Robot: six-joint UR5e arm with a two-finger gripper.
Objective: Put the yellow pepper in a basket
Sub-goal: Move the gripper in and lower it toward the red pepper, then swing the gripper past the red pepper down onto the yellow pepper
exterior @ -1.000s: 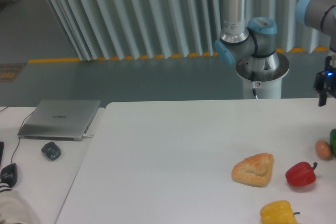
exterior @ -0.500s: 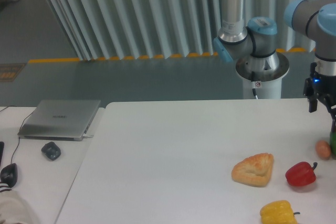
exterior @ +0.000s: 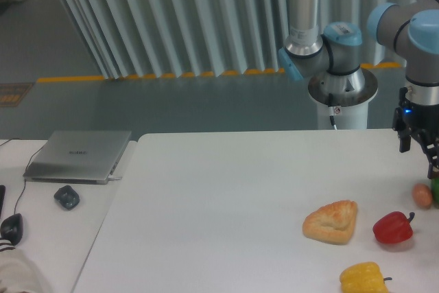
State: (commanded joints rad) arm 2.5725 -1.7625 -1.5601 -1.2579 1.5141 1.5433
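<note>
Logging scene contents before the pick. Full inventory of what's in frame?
yellow pepper: 1, bright yellow, front right of the white table, at the bottom edge
red pepper: 1, red, right side, behind the yellow one
pastry: 1, golden brown, left of the red pepper
egg: 1, brownish, near the right edge
green thing: 1, cut off at the right edge, can't identify
table: 1, white
laptop: 1, silver, closed, on the side desk at left
dark lump: 1, in front of the laptop
mouse: 1, black, far left
basket: none in view
arm: 1, grey with blue joints, base behind the table
gripper: 1, black, above the egg, fingers apart, holding nothing
</note>
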